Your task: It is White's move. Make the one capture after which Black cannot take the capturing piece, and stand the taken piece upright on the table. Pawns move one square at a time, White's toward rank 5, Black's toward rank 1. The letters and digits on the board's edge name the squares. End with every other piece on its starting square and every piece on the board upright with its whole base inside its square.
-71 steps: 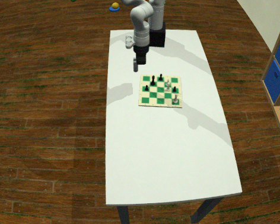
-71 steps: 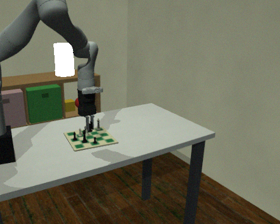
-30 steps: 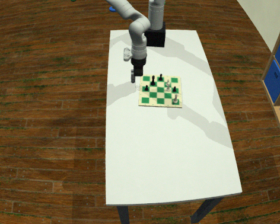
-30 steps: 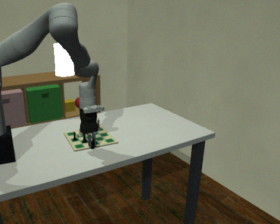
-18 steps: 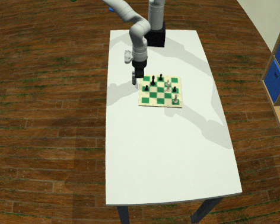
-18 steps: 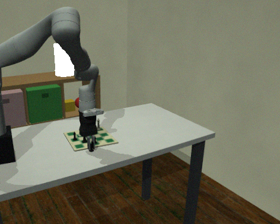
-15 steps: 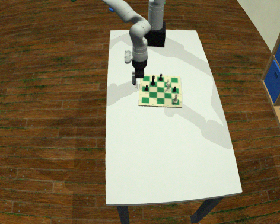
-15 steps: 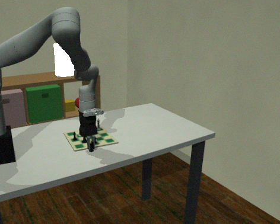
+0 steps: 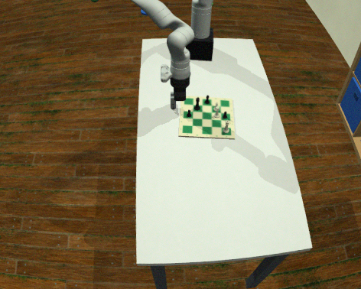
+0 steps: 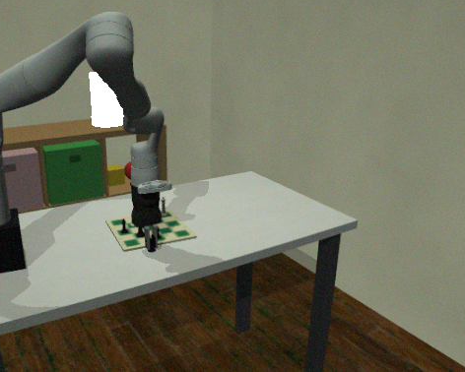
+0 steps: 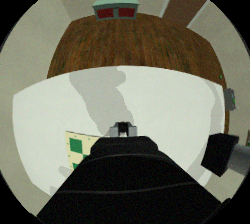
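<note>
My gripper (image 9: 173, 107) (image 10: 151, 243) (image 11: 122, 127) is shut on a black piece (image 10: 152, 247) (image 11: 122, 125), low beside the left edge of the board (image 9: 190, 136) (image 10: 125, 249) (image 11: 69, 150) in the top view. Its type and whether its base touches the table cannot be told. On the board a tall black piece (image 9: 197, 105), a black piece (image 9: 207, 99), a black pawn (image 9: 189, 114) and another black piece (image 9: 225, 115) stand upright. A white piece (image 9: 226, 127) (image 10: 164, 207) stands at a corner. White shapes (image 9: 216, 114) overlap near the board's middle, one or two pieces.
The white table (image 9: 202, 194) (image 10: 260, 206) (image 11: 160, 100) carries the board. The arm's black base (image 9: 200, 47) (image 10: 1, 245) stands at the table's far end in the top view. The edge labels are too small to read. The arm hides part of the board in the exterior view.
</note>
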{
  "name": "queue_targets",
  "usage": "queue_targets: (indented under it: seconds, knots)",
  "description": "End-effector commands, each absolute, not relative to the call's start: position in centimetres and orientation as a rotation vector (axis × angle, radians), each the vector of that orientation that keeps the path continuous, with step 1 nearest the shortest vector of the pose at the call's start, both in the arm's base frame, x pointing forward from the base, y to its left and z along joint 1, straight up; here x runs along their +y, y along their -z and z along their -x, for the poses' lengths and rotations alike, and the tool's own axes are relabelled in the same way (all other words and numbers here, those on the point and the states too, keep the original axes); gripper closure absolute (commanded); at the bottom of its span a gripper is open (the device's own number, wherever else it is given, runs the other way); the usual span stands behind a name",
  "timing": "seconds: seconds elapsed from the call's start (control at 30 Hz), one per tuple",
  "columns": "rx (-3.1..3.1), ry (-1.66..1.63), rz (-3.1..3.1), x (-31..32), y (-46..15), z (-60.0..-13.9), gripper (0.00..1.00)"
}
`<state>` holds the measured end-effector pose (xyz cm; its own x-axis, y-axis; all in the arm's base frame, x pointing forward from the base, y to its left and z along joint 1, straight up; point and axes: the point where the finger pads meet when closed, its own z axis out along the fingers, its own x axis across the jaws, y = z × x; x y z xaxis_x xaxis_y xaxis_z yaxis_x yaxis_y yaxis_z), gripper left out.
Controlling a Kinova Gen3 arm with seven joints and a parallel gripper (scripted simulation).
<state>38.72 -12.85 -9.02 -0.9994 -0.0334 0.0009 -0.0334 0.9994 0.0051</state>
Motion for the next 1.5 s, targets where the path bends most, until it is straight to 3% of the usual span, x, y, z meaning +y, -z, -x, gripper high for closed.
queue_targets:
  seconds: [0.0,1.47]
  knots:
    - [-3.142,0.007,-0.053,-12.87,8.96,-38.78,1.0]
    - [-3.142,0.007,-0.053,-12.87,9.35,-38.78,1.0]
